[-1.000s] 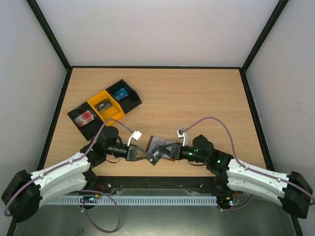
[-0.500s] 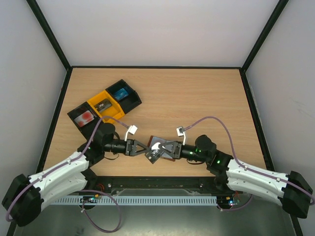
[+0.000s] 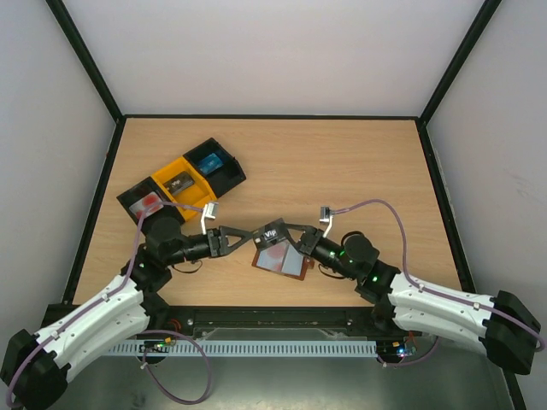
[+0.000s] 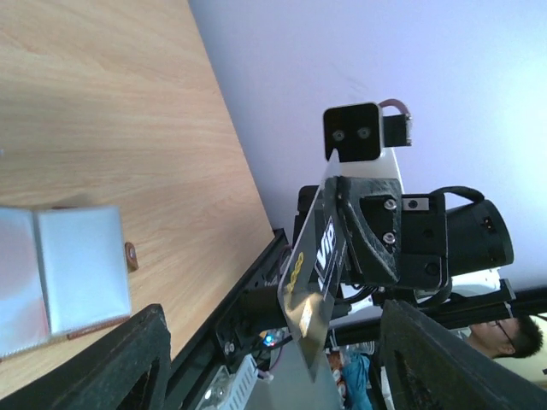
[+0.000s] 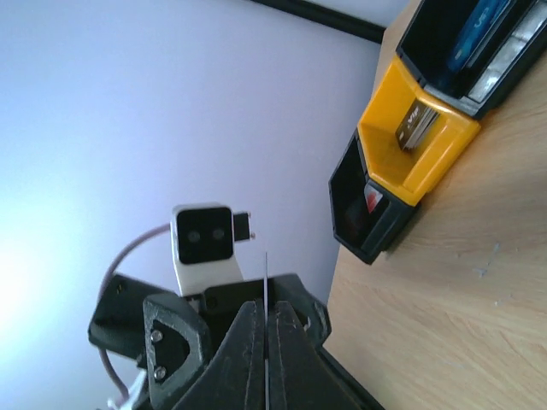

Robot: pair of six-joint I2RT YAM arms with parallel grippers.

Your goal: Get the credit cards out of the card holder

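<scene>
The card holder (image 3: 278,259) lies open on the table between the arms, its pale pockets (image 4: 60,273) facing up. Above it my right gripper (image 3: 288,232) is shut on a dark credit card (image 3: 273,232) marked VIP (image 4: 314,265); the right wrist view shows that card edge-on (image 5: 266,282) between the closed fingers (image 5: 266,312). My left gripper (image 3: 249,237) stands open just left of the card. The card's free corner hangs between its spread fingers (image 4: 272,342) without touching them.
Three open trays stand in a row at the far left. A black tray (image 3: 139,215) holds a card with a red patch, a yellow one (image 3: 192,192) a dark card, and another black one (image 3: 224,175) a blue card. The table's near edge runs just in front of the holder.
The left gripper opened and let go of the dark card; the right gripper shut on it. Both moved up and away from the near edge, the left drawing back to the left.
</scene>
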